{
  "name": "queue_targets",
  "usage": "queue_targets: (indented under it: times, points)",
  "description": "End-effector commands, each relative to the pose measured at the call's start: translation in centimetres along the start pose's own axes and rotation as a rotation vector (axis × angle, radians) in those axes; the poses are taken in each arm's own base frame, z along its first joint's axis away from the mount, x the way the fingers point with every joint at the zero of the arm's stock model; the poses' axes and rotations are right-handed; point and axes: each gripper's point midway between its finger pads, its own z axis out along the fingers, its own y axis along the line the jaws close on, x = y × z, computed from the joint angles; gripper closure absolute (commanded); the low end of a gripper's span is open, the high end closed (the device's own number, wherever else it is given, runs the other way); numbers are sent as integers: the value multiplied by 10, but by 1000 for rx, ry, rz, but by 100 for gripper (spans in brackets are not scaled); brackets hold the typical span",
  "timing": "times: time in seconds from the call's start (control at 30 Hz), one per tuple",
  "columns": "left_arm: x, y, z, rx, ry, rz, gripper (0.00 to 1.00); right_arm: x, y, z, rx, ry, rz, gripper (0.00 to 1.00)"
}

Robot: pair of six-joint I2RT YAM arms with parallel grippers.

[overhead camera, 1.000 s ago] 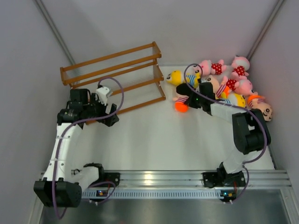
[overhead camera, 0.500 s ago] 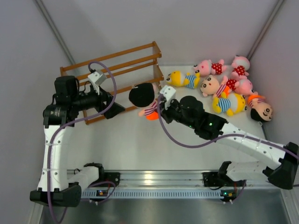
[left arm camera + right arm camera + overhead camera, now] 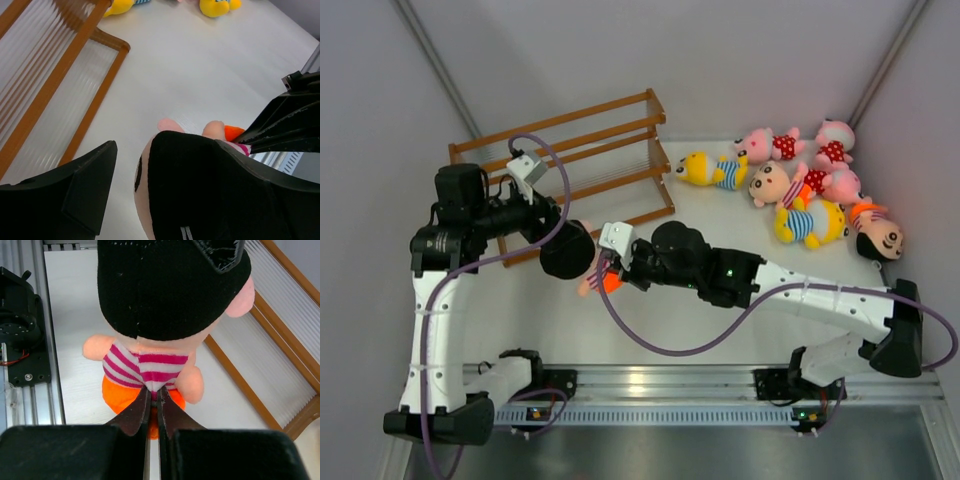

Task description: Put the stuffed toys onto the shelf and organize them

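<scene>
Black-haired doll [image 3: 570, 252] hung just in front of the shelf [image 3: 570, 117], off its lowest tier, above the tabletop [image 3: 570, 330]. The right claw [image 3: 154, 392] was clenched on it, pinching only a fold of the striped shirt at the back, above the orange shorts. The left claw [image 3: 165, 155] sat released around the doll's head, jaws straddling the black hair, and the left wrist view showed a gap on one side. It read as a hand-over not yet completed.

None of the toys sat on the shelf. The other dolls [image 3: 800, 190] lay well to the right of it, and one yellow doll [image 3: 705, 168] lay just beside its right end.

Risks, as I judged them:
- The right claw could let go before the left one bit, and the doll would drop to the tabletop in front of the shelf.
- The head was big, round and soft, so the jaws could squeeze off it and pop it out.
- The right claw's pinch was thin fabric, and any tug from the left arm could slide it free early.
- If both claws gripped and pulled apart, the doll would stretch or twist.
- The two claws were very near each other at the doll, so a small misalignment could knock them together.
- The left arm was close to the shelf's front rail, so a swing could nudge the shelf.
</scene>
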Motion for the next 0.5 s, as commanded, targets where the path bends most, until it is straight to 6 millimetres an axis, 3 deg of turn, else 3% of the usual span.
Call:
queue_targets:
  times: [0.0,0.07,0.27,0.47]
  points:
    - [2,-22,-4,104,-12,39,16,-58,-11,-25,37,-189,-33,100]
    - [-3,-31,-6,150,-29,48,2,-54,-13,-25,42,-169,-38,100]
    - [-29,-42,-15,175,-77,57,2,-25,-31,-29,116,-83,-11,100]
    - [-34,-55,-17,249,-95,47,2,-28,-57,-42,184,-106,2,100]
